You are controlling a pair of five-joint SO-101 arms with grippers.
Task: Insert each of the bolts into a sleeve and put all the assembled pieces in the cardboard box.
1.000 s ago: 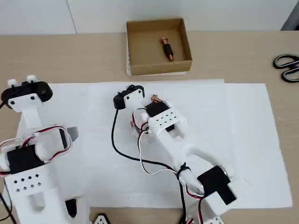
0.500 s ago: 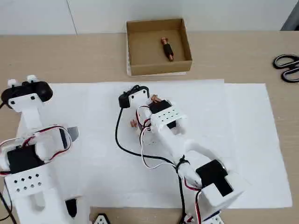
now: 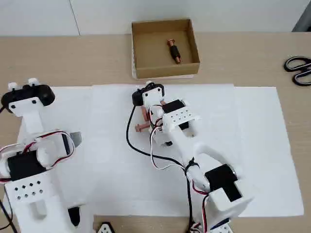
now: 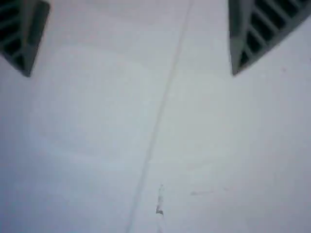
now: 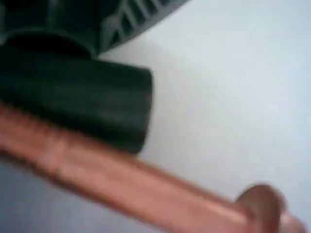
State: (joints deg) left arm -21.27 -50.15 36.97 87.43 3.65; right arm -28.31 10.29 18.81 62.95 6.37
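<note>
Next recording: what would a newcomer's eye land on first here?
The white right arm stands in the middle over the white sheet, and its wrist view shows a copper-coloured bolt right alongside a black sleeve. Beyond it, the brown cardboard box holds one assembled bolt-and-sleeve piece. Black-handled scissors lie far right on the tan table.

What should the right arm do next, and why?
Probably back off to the right. At the right hand a sleeve lies beside a copper bolt, not on its shank, just short of the box, where one finished piece lies.
</note>
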